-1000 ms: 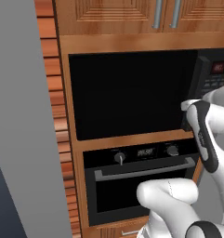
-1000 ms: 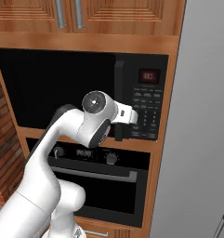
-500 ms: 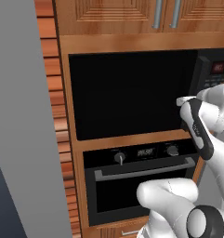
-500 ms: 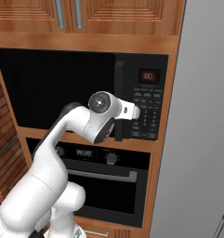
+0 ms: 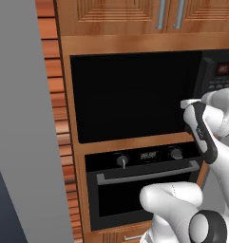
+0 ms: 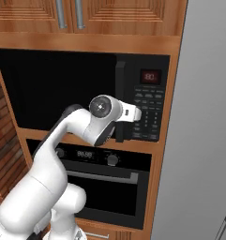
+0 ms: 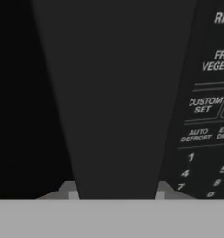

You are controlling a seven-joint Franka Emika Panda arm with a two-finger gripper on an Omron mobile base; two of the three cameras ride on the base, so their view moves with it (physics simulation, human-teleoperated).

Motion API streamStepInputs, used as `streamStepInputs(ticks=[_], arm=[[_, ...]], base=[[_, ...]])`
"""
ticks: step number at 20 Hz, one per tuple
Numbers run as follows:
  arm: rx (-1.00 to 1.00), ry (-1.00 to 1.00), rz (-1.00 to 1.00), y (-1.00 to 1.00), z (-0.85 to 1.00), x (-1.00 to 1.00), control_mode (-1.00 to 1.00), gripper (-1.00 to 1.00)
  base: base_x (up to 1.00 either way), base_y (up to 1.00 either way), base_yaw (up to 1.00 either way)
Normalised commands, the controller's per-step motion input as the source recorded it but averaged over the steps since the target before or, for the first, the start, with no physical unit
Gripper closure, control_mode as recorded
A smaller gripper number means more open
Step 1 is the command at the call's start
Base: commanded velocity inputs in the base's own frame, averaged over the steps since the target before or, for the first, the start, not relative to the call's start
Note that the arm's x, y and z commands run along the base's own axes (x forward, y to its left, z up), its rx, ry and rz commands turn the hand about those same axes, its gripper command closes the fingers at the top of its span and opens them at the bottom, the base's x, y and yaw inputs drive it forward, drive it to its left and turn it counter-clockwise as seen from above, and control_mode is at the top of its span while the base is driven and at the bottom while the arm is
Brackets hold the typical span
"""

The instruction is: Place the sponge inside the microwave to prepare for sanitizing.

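The microwave is built into the wooden cabinet wall, its dark glass door closed. My gripper is pressed up against the door's right edge, by the vertical black door handle. In the hand view that handle fills the whole gap between my two fingertips, so the jaws are shut on it. The black keypad lies just right of the handle, under the red display. The sponge is out of view.
A black oven with knobs and a silver bar handle sits directly below the microwave. Wooden cabinet doors are above. A tall grey panel stands to the right, another grey panel and a brick strip to the left.
My hand has moved slightly up and in against the microwave's door handle, and the jaws have gone from wide open to closed on it. The door has not moved.
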Motion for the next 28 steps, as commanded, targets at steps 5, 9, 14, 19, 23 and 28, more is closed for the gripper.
streamStepInputs(ticks=[5, 9, 14, 19, 23, 28], arm=[[0.00, 0.00, 0.00, 0.00, 0.00, -0.26, -1.00, 1.00], [0.00, 0.00, -0.02, 0.09, 0.00, -0.61, -1.00, 1.00], [0.00, 0.01, -0.09, 0.20, -0.01, -0.56, -1.00, 1.00], [-0.05, 0.00, -0.16, 0.41, -0.23, -0.67, -1.00, 1.00], [-0.13, -0.01, -0.17, 0.43, -0.49, -0.74, -1.00, 1.00], [-0.07, 0.00, -0.18, 0.36, -0.42, -0.67, -1.00, 1.00]], base=[[0.00, 0.00, 0.00], [0.00, 0.00, 0.00], [0.00, 0.00, 0.00], [0.00, 0.00, 0.00], [0.00, 0.00, 0.00], [0.00, 0.00, 0.00]])
